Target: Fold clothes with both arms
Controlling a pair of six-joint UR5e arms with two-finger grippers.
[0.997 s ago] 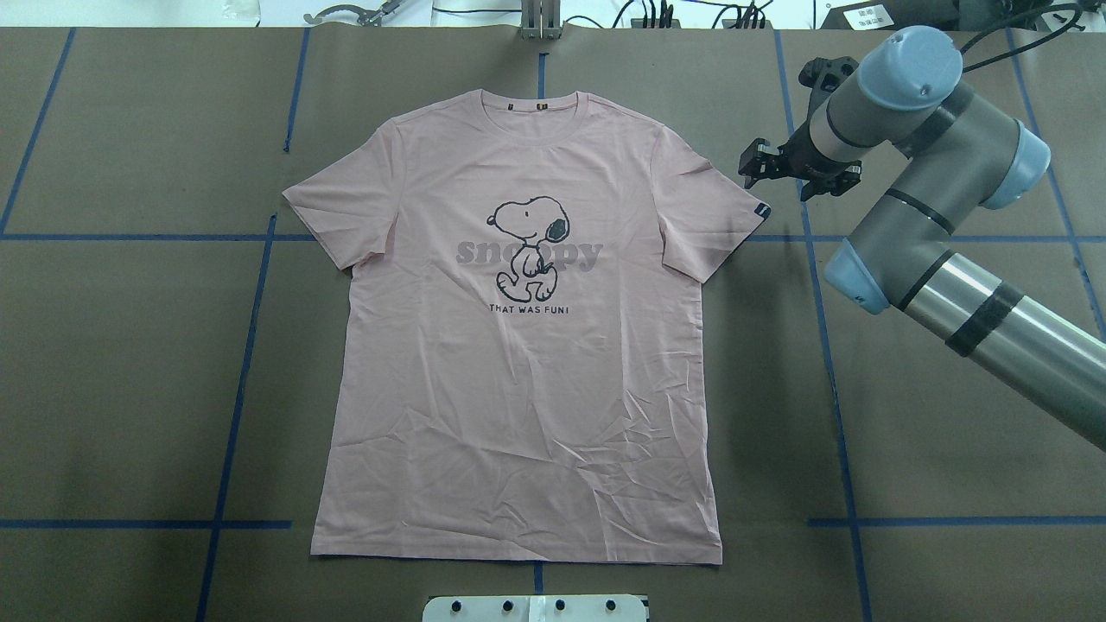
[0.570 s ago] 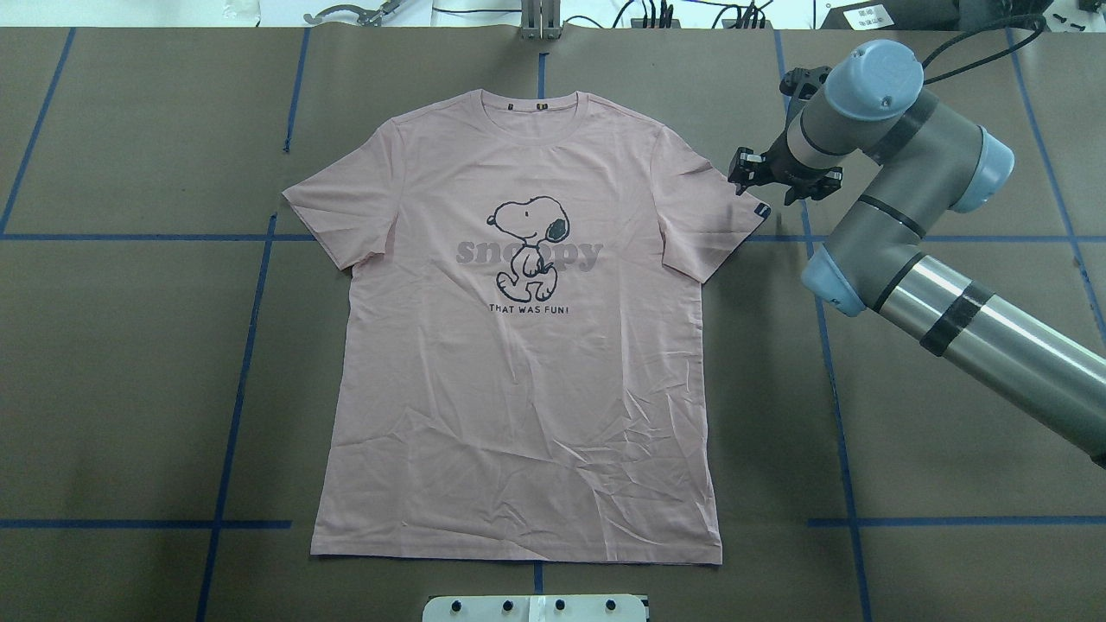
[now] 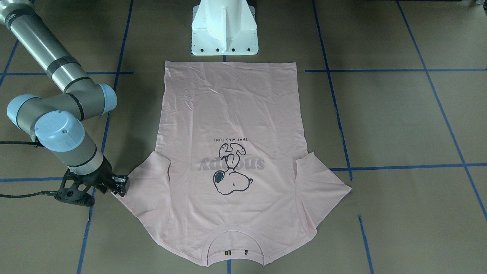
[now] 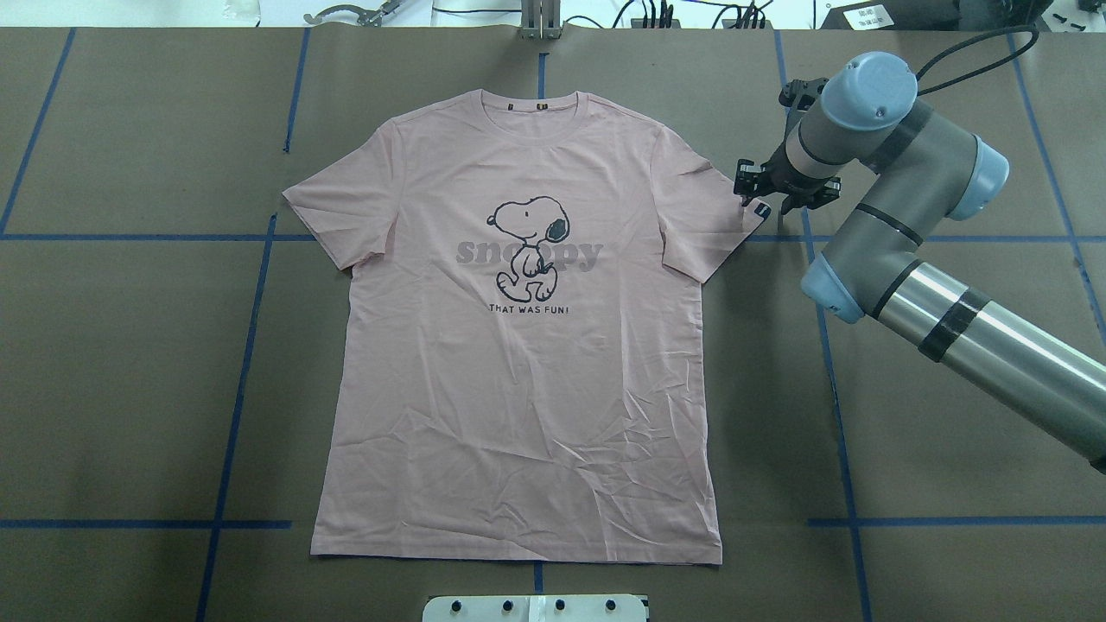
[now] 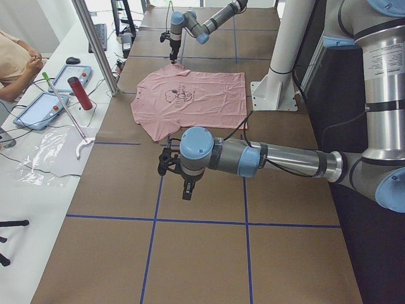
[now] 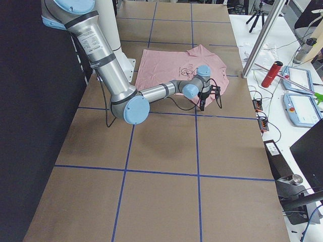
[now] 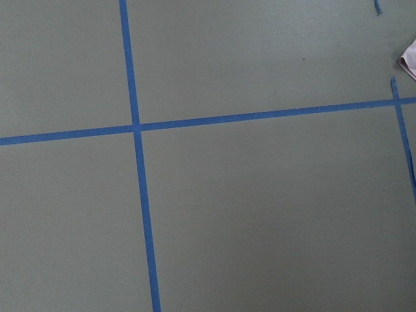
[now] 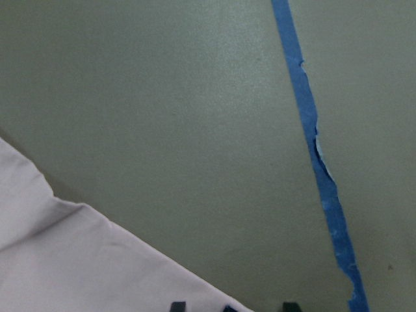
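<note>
Now our right tool (image 4: 760,197) sits at the T-shirt's (image 4: 518,389) sleeve tip nearest the desk's (image 4: 950,536) right edge, but we cannot tell if it pinches.

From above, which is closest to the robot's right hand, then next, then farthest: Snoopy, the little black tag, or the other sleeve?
1. Little black tag, just beside the right hand.
2. Snoopy, in the middle of the shirt.
3. Other sleeve, across the shirt on the view's left.
</note>
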